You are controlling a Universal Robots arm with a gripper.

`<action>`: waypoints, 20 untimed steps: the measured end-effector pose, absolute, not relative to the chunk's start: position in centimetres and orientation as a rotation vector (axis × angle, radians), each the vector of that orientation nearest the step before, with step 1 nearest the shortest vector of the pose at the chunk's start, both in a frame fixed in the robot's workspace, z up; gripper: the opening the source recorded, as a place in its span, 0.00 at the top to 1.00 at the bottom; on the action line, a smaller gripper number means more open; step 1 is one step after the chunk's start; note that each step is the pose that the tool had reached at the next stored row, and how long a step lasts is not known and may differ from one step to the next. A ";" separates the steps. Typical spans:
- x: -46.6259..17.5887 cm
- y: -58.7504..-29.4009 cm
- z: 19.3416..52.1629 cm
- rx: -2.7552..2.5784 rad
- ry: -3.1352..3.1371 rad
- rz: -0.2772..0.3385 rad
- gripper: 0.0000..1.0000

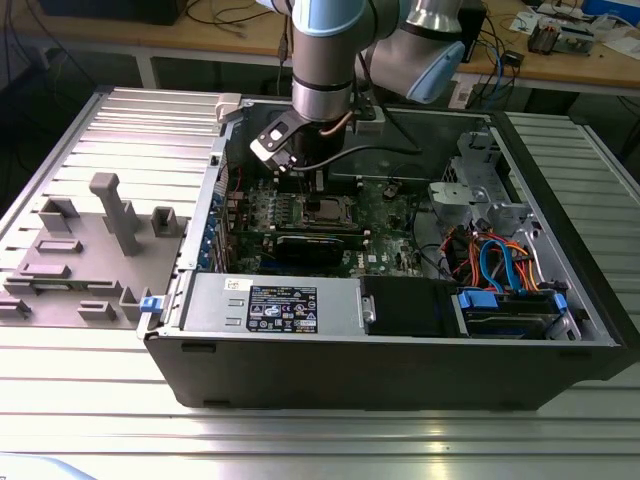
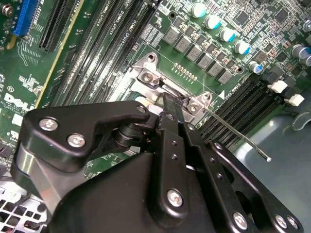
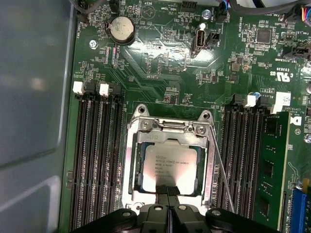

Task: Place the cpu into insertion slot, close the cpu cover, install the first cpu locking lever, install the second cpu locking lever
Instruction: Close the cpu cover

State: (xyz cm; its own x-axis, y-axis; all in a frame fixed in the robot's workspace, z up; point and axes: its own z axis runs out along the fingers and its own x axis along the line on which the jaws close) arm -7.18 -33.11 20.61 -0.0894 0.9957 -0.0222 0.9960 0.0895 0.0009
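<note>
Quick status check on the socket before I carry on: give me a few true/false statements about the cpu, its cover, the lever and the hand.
1. The cpu lies in the socket. True.
2. The cpu cover stands upright, swung open. False: in the first wrist view it lies flat, framing the cpu.
3. A thin locking lever angles away from the socket's side. True: it is not tucked in alongside the socket.
4. The hand is over the drive cage at the exterior view's right. False: it is at the socket, with its tips at the cpu's edge.
5. The hand's fingers are spread wide. False: they are pressed together.
</note>
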 end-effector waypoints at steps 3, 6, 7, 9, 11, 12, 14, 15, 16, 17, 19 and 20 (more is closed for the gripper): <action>-7.2 -33.1 21.0 2.108 2.306 -0.022 0.89; -7.3 -33.1 21.1 2.109 2.306 -0.022 0.89; -7.3 -33.1 21.1 2.108 2.306 -0.022 0.89; -7.4 -33.1 21.1 2.108 2.306 -0.022 0.89; -7.3 -33.1 21.1 2.108 2.306 -0.022 0.89; -7.1 -33.1 21.1 2.108 2.306 -0.022 0.89; -6.7 -33.1 21.1 2.108 2.306 -0.022 0.89; -6.4 -33.1 21.1 2.108 2.306 -0.022 0.89; -6.2 -33.1 21.1 2.108 2.306 -0.022 0.89; -5.8 -33.1 21.1 2.108 2.306 -0.022 0.89; -5.4 -33.1 21.1 2.108 2.306 -0.022 0.89; -5.0 -33.1 21.1 2.108 2.306 -0.022 0.89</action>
